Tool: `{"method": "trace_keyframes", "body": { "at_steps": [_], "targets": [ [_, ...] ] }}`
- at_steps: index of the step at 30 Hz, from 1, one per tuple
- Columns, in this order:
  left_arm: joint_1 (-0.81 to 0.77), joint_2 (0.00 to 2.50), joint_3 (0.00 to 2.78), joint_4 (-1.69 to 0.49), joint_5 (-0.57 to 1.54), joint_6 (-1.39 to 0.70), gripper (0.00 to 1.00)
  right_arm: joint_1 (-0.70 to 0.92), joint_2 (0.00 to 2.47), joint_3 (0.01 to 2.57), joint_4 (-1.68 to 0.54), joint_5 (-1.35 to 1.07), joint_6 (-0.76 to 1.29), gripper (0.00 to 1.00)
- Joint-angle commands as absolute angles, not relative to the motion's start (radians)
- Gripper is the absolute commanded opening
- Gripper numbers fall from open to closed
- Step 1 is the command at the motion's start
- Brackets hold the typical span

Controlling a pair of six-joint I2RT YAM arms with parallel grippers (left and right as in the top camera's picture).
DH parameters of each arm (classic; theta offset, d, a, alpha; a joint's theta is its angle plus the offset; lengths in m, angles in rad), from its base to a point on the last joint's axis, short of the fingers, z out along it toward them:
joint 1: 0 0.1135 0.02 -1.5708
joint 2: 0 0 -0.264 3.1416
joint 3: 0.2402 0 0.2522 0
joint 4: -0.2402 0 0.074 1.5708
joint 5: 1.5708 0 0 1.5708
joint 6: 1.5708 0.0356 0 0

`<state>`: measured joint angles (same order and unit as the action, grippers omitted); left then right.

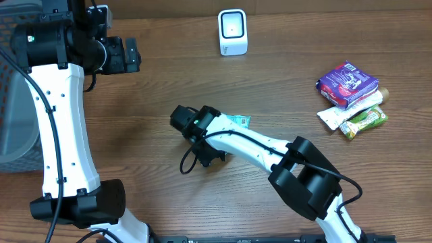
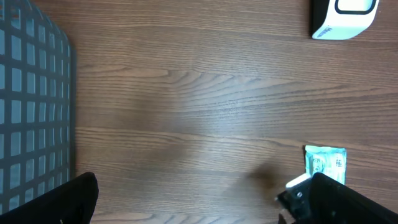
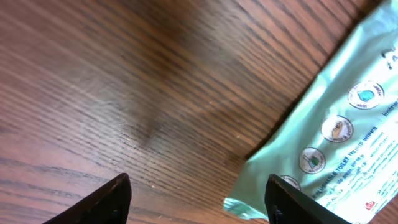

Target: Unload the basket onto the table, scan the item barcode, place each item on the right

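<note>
While you read this scene from the scanner (image 1: 233, 32) outward, start with the wooden table (image 1: 155, 94) that carries everything. The white scanner stands upright near its far edge.

Far to the scanner's left, at the table's edge, you can see part of a grey mesh basket (image 1: 10, 135). Your left arm (image 1: 61, 115) rises between that basket and the scanner. It reaches up to the scanner's level and points across toward it from well to its left. Your right arm (image 1: 250, 142) stretches from the near right corner to a spot in front of the scanner, toward you.

To the scanner's right and somewhat nearer to you lies a purple packet (image 1: 347, 83). It rests on top of a white tube and a green pouch (image 1: 358, 120), and all of them sit well apart from both arms.

The wipes packet (image 1: 239, 121), pale green, lies flat on the table in front of the scanner. It is well apart from the scanner and partly hidden under your right arm in the overhead view.

Your left gripper (image 1: 133, 55) stands wide open and has hold of nothing. Your right gripper (image 3: 199, 208) has its fingers parted, with bare wood showing between them. One corner of the wipes packet lies just beside one finger (image 3: 292, 199), and nothing is gripped.
</note>
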<state>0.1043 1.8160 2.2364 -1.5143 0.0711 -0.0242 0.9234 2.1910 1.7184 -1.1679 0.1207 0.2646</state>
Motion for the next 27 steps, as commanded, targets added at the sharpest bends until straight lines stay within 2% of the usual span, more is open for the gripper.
{"method": "trace_keyframes", "body": {
  "at_steps": [1,8,11,14,18,21,24,27],
  "targets": [
    [0.099,1.824,2.24,-1.513,0.071,-0.03,1.0,0.85,2.143,1.79,-1.171,0.068,0.323,0.69],
    [0.099,1.824,2.24,-1.513,0.071,-0.03,1.0,0.646,2.045,1.854,-1.197,-0.058,0.467,0.74],
    [0.099,1.824,2.24,-1.513,0.071,-0.03,1.0,0.514,2.046,1.837,-1.249,-0.276,0.502,0.74],
    [0.099,1.824,2.24,-1.513,0.071,-0.03,1.0,0.461,2.046,1.779,-1.262,-0.435,0.476,0.74],
    [0.099,1.824,2.24,-1.513,0.071,-0.03,1.0,0.471,2.046,1.703,-1.266,-0.586,0.32,0.69],
    [0.099,1.824,2.24,-1.513,0.071,-0.03,1.0,0.527,2.046,1.687,-1.262,-0.609,0.263,0.67],
    [0.099,1.824,2.24,-1.513,0.071,-0.03,1.0,0.597,2.046,1.686,-1.213,-0.564,0.271,0.66],
    [0.099,1.824,2.24,-1.513,0.071,-0.03,1.0,0.664,2.056,1.679,-1.147,-0.443,0.37,0.66]
  ]
}}
